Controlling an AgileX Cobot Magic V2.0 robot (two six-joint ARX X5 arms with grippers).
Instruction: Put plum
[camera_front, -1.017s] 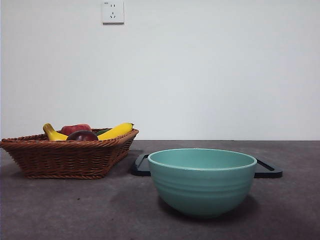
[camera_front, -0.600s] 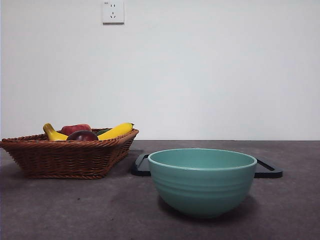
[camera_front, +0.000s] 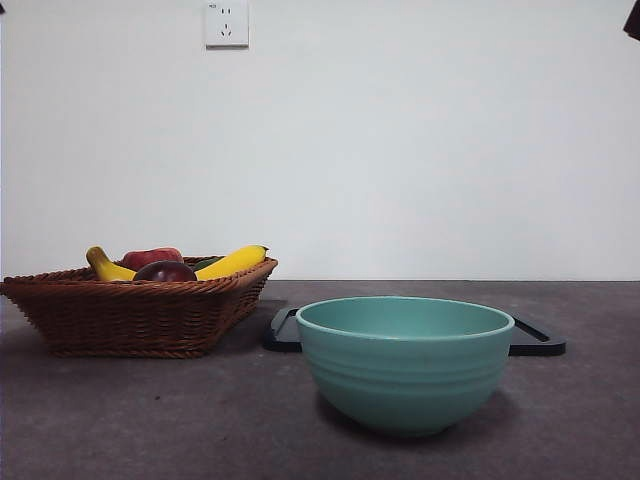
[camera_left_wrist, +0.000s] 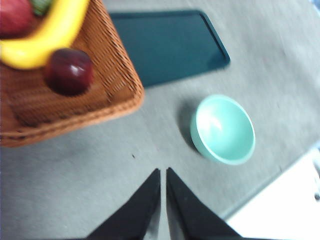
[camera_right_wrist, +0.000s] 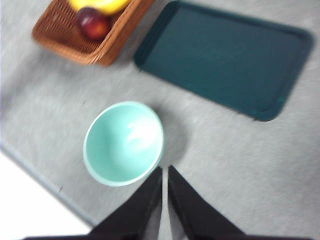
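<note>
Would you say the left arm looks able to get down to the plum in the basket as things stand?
Probably yes. The plum lies uncovered in the basket, beside the banana rather than under it, and nothing stands between it and the left claw, which hangs above the bare table with its jaws together.

We see a plain white wall (camera_front: 420, 150) filling the space behind the desk (camera_front: 150, 420), evenly lit, with no hard shadows on it. A white wall socket (camera_front: 226, 23) sits high on that wall, close to the upper edge of the front view. The desk is a dark grey, slightly mottled surface that meets the wall in a straight level line. In the wrist views, the desk's edge gives way to a pale white floor (camera_left_wrist: 290, 200) below.
</note>
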